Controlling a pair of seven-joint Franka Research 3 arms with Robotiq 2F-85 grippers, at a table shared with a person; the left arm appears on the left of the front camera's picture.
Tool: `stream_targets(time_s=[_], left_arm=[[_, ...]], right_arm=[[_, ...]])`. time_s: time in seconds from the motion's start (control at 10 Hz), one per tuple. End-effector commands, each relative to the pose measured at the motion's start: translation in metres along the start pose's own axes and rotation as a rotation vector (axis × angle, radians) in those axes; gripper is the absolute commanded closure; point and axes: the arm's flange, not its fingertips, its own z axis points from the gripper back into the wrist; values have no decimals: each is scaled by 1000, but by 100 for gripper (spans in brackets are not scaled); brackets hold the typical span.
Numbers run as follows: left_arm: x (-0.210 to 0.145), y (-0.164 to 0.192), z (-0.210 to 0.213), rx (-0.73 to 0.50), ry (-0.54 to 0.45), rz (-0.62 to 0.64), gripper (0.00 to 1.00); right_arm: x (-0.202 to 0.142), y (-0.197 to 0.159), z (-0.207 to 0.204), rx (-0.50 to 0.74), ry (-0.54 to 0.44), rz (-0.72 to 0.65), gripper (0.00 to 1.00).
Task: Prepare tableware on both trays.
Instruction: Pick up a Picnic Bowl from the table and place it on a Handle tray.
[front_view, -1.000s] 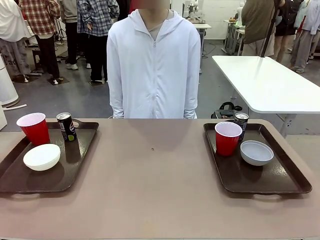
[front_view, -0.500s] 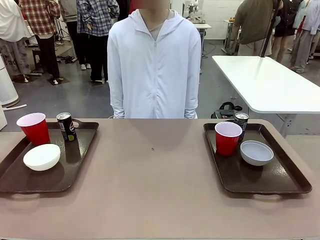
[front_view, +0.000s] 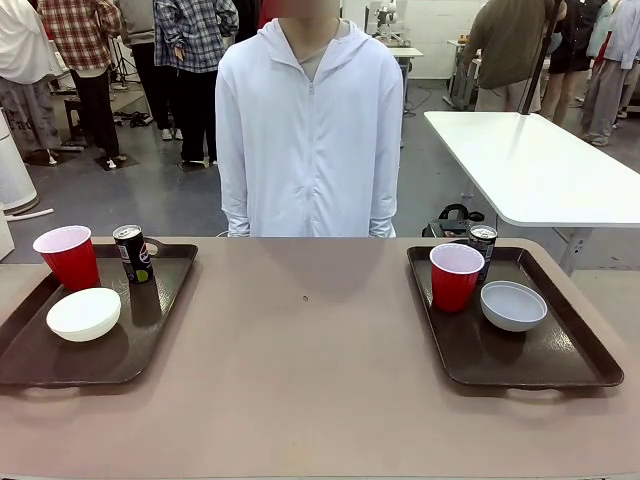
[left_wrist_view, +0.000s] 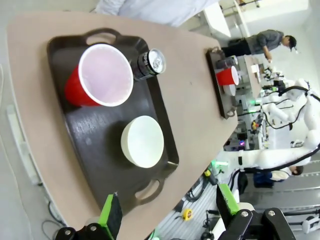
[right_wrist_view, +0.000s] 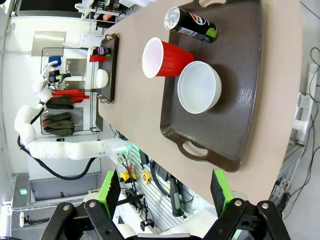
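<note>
Tableware, two sets, one per tray, catalogued from the fingers outward. Left gripper (left_wrist_view: 167, 212): fingers released, spread wide, grasping nothing, held high just short of the left tray (left_wrist_view: 92, 167). Right gripper (right_wrist_view: 165, 192): fingers likewise released and empty, held high just short of the right tray (right_wrist_view: 247, 90). Left tray holds a cream-white bowl (front_view: 84, 313) toward the near side, a red cup (front_view: 68, 257) at the far outer corner overhanging the rim line, and a dark can (front_view: 132, 253) upright just beside the cup. Right tray holds a grey-blue bowl (front_view: 513, 305) mid-tray, a red cup (front_view: 455, 276) just beside it toward the desk's middle, and a dark can (front_view: 483, 242) upright behind that cup, partly hidden by it. Desk (front_view: 310, 370) bare between the trays; a person in a white hooded jacket (front_view: 308, 125) stands at the far side, hands out of sight. Judgement: each tray appears fully stocked, so the work looks complete or nearly so. Handling note: should any piece need adjusting, descend vertically, grip cups at the upper wall lightly to avoid crushing, and keep clear of the neighbouring cans, which would tip easily.
</note>
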Motion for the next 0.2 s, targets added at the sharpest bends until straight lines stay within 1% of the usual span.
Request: stream_targets(time_s=[0.0, 0.1], left_arm=[[2, 0, 1, 4, -14, -3, 0], [2, 0, 1, 4, -14, -3, 0]], right_arm=[[-3, 3, -5, -13, -6, -17, 5], [-3, 3, -5, -13, -6, -17, 5]])
